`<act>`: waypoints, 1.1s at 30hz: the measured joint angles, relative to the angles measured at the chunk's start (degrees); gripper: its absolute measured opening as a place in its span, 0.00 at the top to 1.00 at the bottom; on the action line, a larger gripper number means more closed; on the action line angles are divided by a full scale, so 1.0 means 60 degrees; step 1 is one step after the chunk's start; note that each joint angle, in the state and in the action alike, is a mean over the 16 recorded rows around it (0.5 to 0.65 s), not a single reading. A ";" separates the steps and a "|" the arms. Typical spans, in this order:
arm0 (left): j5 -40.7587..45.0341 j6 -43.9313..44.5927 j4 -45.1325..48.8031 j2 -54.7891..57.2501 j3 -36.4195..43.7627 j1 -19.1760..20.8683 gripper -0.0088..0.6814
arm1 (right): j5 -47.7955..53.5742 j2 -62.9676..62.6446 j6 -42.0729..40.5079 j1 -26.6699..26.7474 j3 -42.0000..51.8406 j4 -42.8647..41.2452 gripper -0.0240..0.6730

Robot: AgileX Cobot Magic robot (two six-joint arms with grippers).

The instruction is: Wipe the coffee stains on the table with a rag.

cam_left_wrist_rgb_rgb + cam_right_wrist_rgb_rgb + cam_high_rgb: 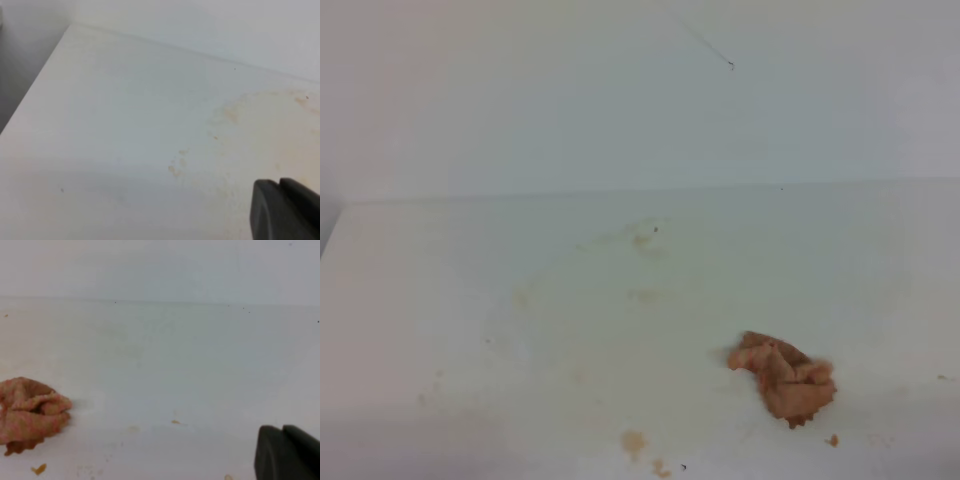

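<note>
Left wrist: no rag (784, 376), only coffee stains (231, 115).

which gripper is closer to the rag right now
Right, most likely. The right gripper has the rag in its camera view, lying off to its left on the table. The left gripper sees only coffee stains, no rag.

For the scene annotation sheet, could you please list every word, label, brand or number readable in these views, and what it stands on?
None: no readable text anywhere. The rag, the table, the coffee stains and the visible right gripper part carry no lettering.
</note>
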 joint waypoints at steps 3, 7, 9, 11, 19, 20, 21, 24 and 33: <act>0.0000 0.0000 0.0000 0.0000 0.0000 0.0000 0.99 | -0.0007 0.0000 0.0018 0.0000 0.0000 -0.0024 0.97; 0.0009 0.0000 0.0000 0.0000 0.0000 0.0000 0.99 | -0.0017 0.0000 0.0021 0.0000 0.0000 -0.0025 0.97; 0.0009 0.0000 0.0000 0.0000 0.0000 0.0000 0.99 | -0.0021 0.0000 0.0021 0.0000 0.0000 -0.0025 0.97; 0.0009 0.0000 0.0000 0.0000 0.0000 0.0000 0.99 | -0.0024 0.0000 0.0021 0.0000 0.0000 -0.0025 0.97; 0.0000 0.0000 0.0000 -0.0015 0.0024 -0.0001 0.99 | -0.0027 0.0000 0.0021 0.0000 0.0000 -0.0025 0.97; 0.0000 0.0000 0.0000 -0.0015 0.0024 -0.0001 0.99 | -0.0027 0.0000 0.0021 0.0000 0.0000 -0.0025 0.97; 0.0000 0.0000 0.0000 -0.0015 0.0024 -0.0001 0.99 | -0.0027 0.0000 0.0021 0.0000 0.0000 -0.0025 0.97; -0.0009 0.0000 0.0000 0.0000 0.0000 0.0000 0.99 | -0.0028 0.0000 0.0021 0.0000 0.0000 -0.0025 0.97; -0.0009 0.0000 0.0000 0.0000 0.0000 0.0000 0.99 | -0.0028 0.0000 0.0021 0.0000 0.0000 -0.0025 0.97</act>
